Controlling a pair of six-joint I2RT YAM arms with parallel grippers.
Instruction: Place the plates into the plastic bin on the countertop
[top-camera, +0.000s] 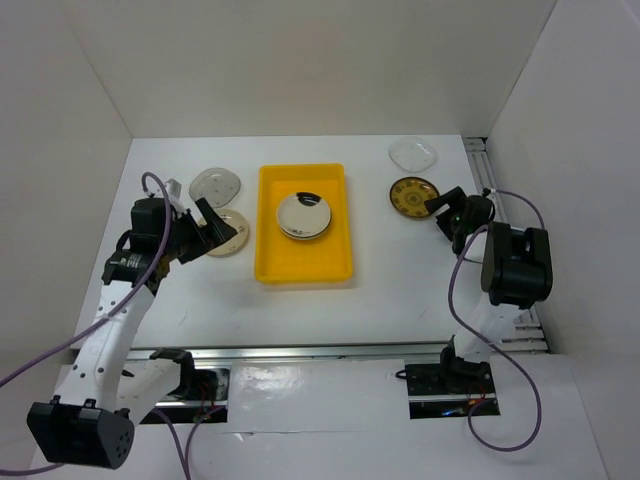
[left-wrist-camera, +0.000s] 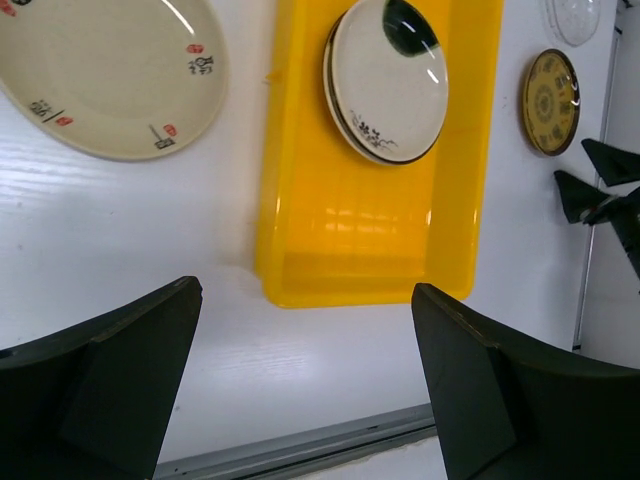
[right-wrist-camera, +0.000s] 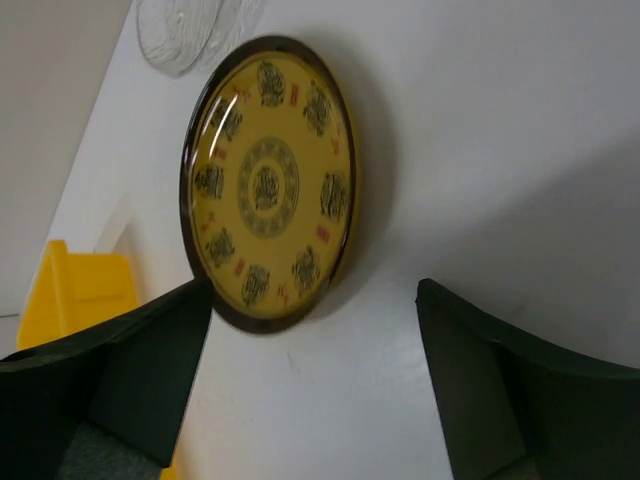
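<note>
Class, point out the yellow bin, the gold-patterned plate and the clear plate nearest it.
yellow bin (top-camera: 305, 262): top view, bare floor.
gold-patterned plate (right-wrist-camera: 268, 185): right wrist view, centre.
clear plate (top-camera: 412, 154): top view, centre.

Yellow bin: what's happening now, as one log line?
bin: stacked plates inside | left gripper: open, empty, near beige plate | right gripper: open, empty, facing gold plate
</note>
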